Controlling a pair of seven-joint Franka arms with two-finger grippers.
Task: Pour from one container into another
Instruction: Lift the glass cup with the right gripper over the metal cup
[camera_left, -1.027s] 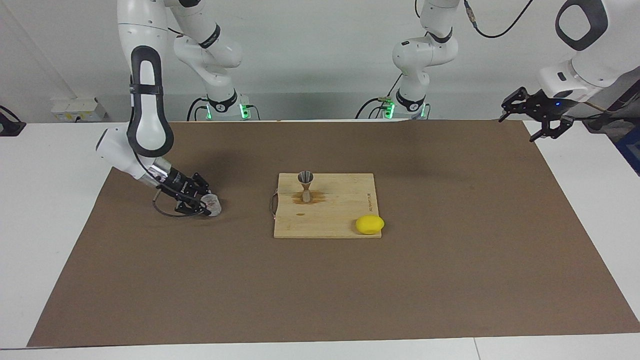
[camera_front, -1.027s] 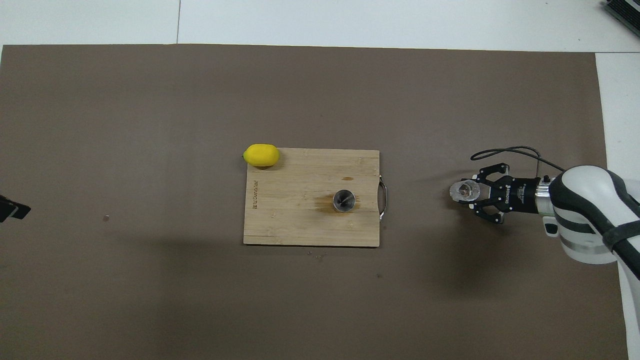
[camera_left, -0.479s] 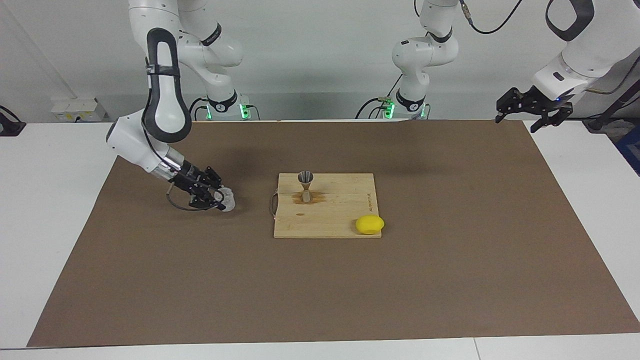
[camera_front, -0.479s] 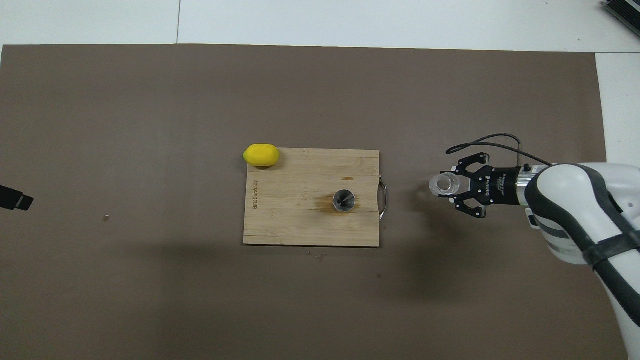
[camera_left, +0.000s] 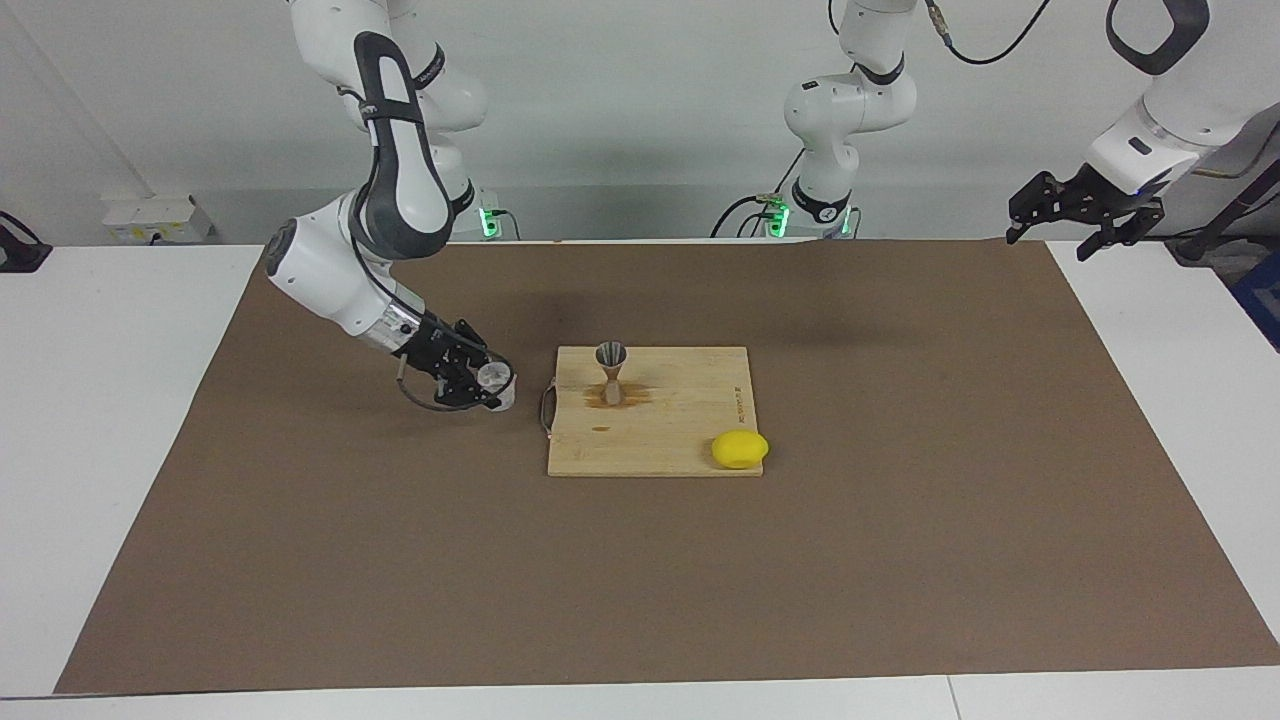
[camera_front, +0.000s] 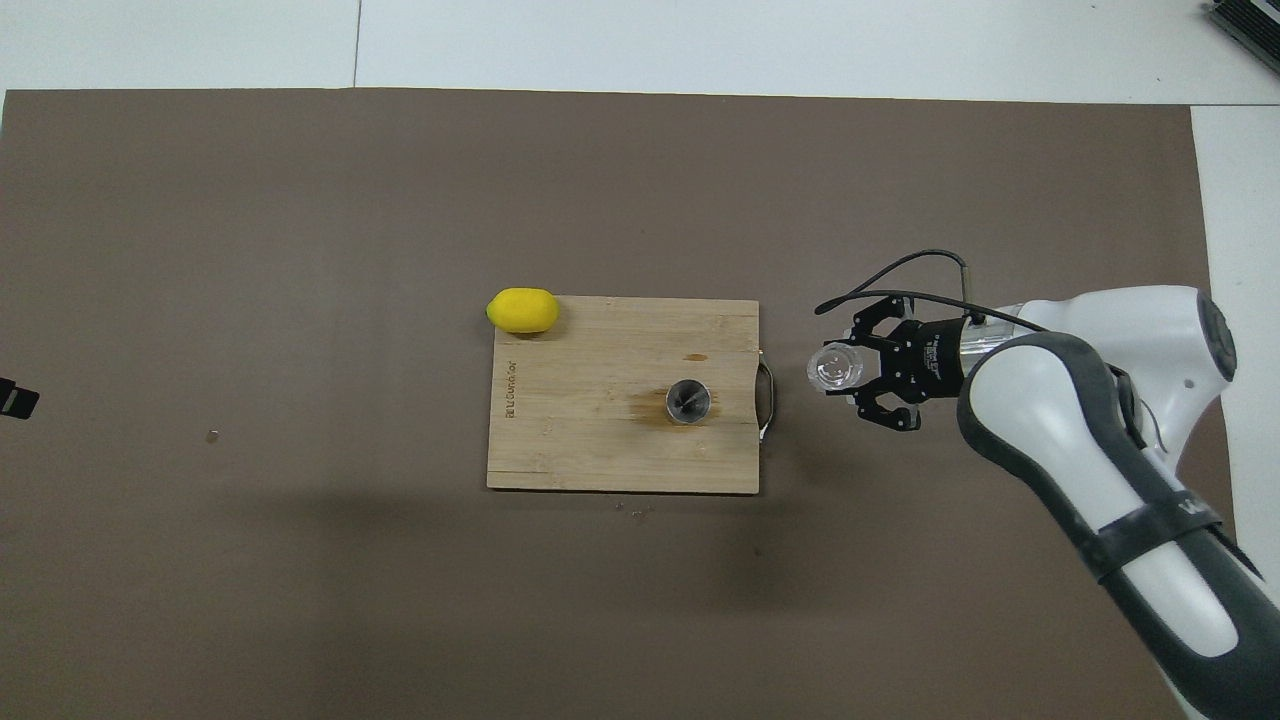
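Observation:
My right gripper (camera_left: 488, 385) is shut on the small clear cup (camera_left: 497, 380), held upright low over the brown mat beside the cutting board's metal handle (camera_left: 546, 408). From above, the cup (camera_front: 835, 368) shows its open mouth, with the right gripper (camera_front: 850, 371) closed around it. The silvery hourglass jigger (camera_left: 611, 372) stands upright on the wooden board, on a brown stain; its round mouth (camera_front: 688, 401) faces up. My left gripper (camera_left: 1085, 218) hangs open and empty over the mat's corner at the left arm's end, where the arm waits.
A yellow lemon (camera_left: 740, 449) rests at the corner of the wooden cutting board (camera_left: 680, 430) farthest from the robots, toward the left arm's end. The brown mat (camera_left: 900, 500) covers most of the white table.
My right gripper has carried the cup across the mat toward the cutting board and now holds it beside the handle. The left gripper rose slightly and stays open.

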